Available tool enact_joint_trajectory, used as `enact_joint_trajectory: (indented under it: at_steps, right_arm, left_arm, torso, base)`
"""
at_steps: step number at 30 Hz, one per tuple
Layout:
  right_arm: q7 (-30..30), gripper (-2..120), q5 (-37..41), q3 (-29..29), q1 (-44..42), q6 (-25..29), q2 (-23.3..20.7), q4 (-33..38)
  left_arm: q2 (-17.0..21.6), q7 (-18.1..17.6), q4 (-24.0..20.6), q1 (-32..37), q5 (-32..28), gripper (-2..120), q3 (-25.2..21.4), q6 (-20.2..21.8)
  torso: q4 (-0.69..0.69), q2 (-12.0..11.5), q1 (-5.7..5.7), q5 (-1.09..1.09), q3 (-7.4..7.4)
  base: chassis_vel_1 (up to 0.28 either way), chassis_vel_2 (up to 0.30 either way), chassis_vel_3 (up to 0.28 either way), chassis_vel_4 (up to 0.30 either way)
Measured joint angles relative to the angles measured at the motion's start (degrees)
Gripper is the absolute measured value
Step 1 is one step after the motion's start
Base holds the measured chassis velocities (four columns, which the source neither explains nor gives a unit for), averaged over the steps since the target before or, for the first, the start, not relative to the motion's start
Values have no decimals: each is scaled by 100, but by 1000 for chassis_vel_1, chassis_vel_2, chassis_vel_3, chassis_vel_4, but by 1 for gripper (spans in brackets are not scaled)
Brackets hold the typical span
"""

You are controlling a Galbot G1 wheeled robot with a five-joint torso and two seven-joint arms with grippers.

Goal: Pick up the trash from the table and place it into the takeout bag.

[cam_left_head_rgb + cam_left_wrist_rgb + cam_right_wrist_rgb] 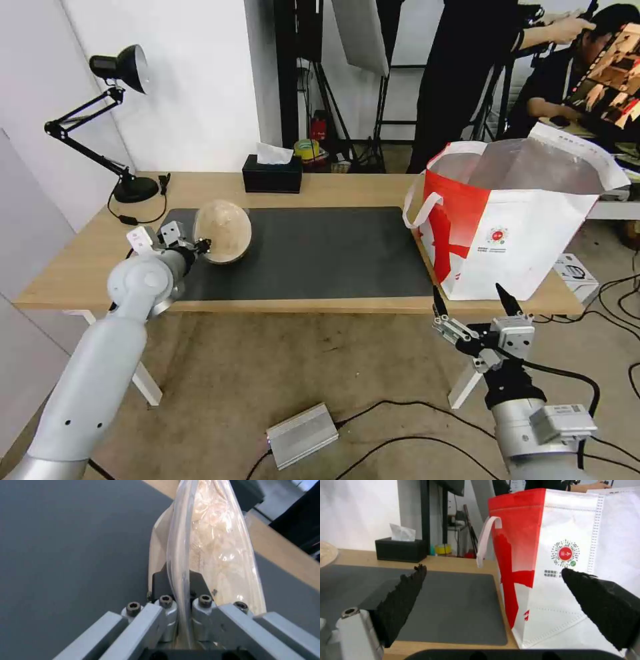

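While tipped on edge, beige bowl w/ rim in left claw.

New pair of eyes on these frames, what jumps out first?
The red-and-white takeout bag standing open at the table's right end, foil lining showing. Next, the left gripper shut on the rim of a beige paper bowl, tipped on edge over the left end of the dark grey mat. The right gripper hangs open just off the table's front edge, in front of the bag.

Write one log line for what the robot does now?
left gripper: shut on beige paper bowl, tilted over dark grey mat | right gripper: open, near red-and-white takeout bag
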Motion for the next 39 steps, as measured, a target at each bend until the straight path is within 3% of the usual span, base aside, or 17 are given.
enact_joint_trajectory:
  at_steps: [14,29,39]
  right_arm:
    - [-1,100,-13,-15,-35,0,27,24]
    - [-4,100,-15,-28,-52,9,72,155]
    - [-6,100,-16,-22,-90,10,79,233]
  left_arm:
    - [267,-405,-1097,130,-867,0,-188,-3]
    - [177,-865,-1521,-676,-1394,0,505,-14]
    - [109,-1016,-1549,-1121,-1653,0,856,-35]
  torso:
    - [0,0,0,0,0]
    - [-1,0,0,0,0]
    - [0,0,0,0,0]
  base:
    - [0,0,0,0]
    - [0,0,0,0]
    - [0,0,0,0]
